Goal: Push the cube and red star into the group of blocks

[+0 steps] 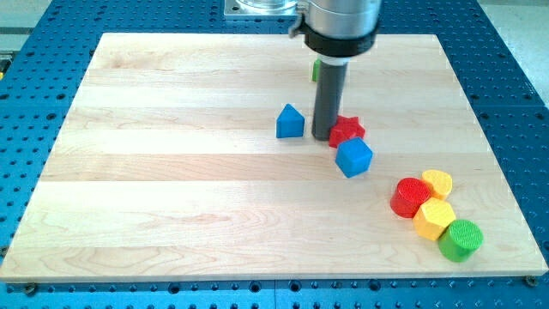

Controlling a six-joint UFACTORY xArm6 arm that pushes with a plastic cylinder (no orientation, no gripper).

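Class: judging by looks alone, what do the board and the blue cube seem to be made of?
Board: probably wood, matt; pale planks with visible grain and seams. Blue cube: likely plastic, smooth, slightly glossy; uniform colour, soft highlights on its faces.

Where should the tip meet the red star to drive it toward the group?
No grip here, only a push. Press the red star on its upper-left side, where my tip already sits. The blue cube touches its lower-right, and the group, led by the red cylinder, lies further that way.

Bare board (189, 197) lies between the blue cube (353, 158) and the red cylinder (410, 197).
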